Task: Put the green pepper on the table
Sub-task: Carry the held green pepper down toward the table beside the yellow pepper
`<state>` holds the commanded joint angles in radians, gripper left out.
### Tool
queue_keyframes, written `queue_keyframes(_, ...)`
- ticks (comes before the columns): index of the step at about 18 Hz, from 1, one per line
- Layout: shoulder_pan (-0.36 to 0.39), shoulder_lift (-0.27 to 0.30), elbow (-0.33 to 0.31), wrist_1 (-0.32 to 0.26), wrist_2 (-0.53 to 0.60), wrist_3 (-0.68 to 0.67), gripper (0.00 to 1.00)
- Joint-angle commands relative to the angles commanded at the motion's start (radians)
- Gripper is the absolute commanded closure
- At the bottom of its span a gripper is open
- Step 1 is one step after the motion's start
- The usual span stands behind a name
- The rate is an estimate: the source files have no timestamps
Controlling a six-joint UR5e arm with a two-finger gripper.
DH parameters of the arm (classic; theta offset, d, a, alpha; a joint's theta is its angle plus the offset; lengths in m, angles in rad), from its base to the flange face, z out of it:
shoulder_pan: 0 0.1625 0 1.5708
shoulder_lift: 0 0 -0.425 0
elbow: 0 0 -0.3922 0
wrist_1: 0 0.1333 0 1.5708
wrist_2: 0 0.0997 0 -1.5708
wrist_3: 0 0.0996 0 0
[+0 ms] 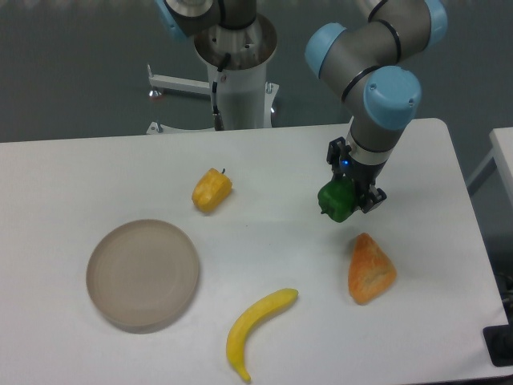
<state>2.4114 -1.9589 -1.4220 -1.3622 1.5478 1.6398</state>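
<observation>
The green pepper (pixel 337 200) sat between the fingers of the gripper (pixel 346 202), which was closed around it, the arm coming down on it from the one o'clock side of the scene. It hung right of centre over the tabletop (pixel 296 160); its underside was above the white surface, though by how much could not be told from this single view. Just toward five o'clock from the pepper lay an orange wedge-shaped item (pixel 370 269), near but apart from it. Farther out, at about nine o'clock, a yellow pepper (pixel 212 190) rested on its side, and at seven o'clock a banana (pixel 256 330) curved along the front of the surface. Well apart, toward eight o'clock, stood a round grey-brown plate (pixel 143 273). The step in hand looked to be the carry before the set-down. To do it well, the arm would best carry the pepper toward the middle of the table, then descend straight and slowly until it bore on the bare patch there, keeping clear of the orange item, then part the fingers only enough to free the lobed body. A glossy, rounded pepper would probably tip or roll if dropped from any height, so release should wait for contact, and the lift away should be vertical.
</observation>
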Motion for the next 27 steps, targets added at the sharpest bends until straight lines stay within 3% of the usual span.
queue_keyframes(6,-0.003,0.003,0.008,-0.003,-0.006,-0.008,0.84)
queue_keyframes(10,-0.063,-0.018,0.021,-0.002,-0.012,-0.015,0.85)
queue_keyframes(16,-0.215,-0.067,0.020,0.017,-0.005,-0.260,0.87)
queue_keyframes(21,-0.245,-0.107,-0.021,0.031,-0.005,-0.314,0.84)
queue_keyframes(22,-0.245,-0.107,-0.040,0.032,-0.006,-0.314,0.78)
queue_keyframes(23,-0.247,-0.110,-0.046,0.037,-0.006,-0.314,0.64)
queue_keyframes(24,-0.247,-0.112,-0.046,0.037,-0.008,-0.314,0.41)
queue_keyframes(25,-0.247,-0.112,-0.046,0.038,-0.009,-0.316,0.00)
queue_keyframes(27,-0.247,-0.110,-0.046,0.048,-0.006,-0.318,0.00)
